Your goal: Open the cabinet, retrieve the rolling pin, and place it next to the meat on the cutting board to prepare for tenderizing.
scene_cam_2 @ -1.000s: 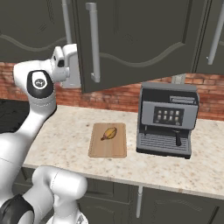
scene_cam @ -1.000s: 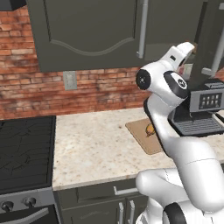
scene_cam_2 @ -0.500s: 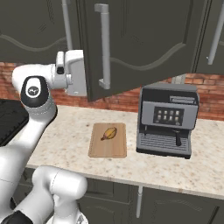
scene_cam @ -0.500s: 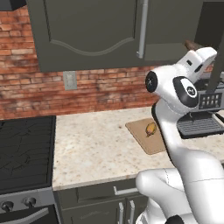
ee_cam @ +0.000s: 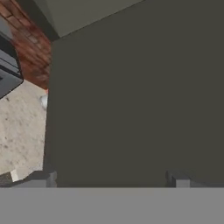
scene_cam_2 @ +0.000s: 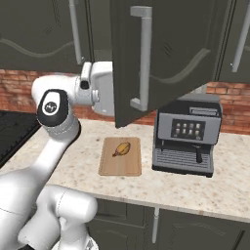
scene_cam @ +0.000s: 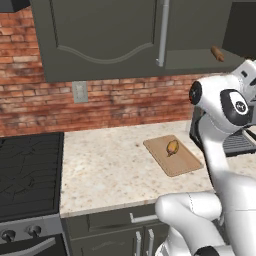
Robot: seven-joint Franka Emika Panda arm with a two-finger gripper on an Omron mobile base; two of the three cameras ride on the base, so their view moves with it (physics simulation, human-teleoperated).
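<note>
The dark cabinet door is swung open, and its long silver handle points out toward the room. In the left base view the rolling pin lies on the shelf inside the cabinet, high up on the right, and it shows small and brown, lying at a slant. The gripper is up close behind the open door. In the hand view the dark inside face of the door is right in front of it. The two finger tips sit well apart, so the gripper is spread wide and holds nothing. Down on the speckled counter lies the cutting board, flat and light tan. The little golden-brown meat sits on the far half of the board. A grey coffee machine stands just to the right of the board. A black stove is at the left end of the counter. A red brick wall runs behind it all, with a small outlet on it.
</note>
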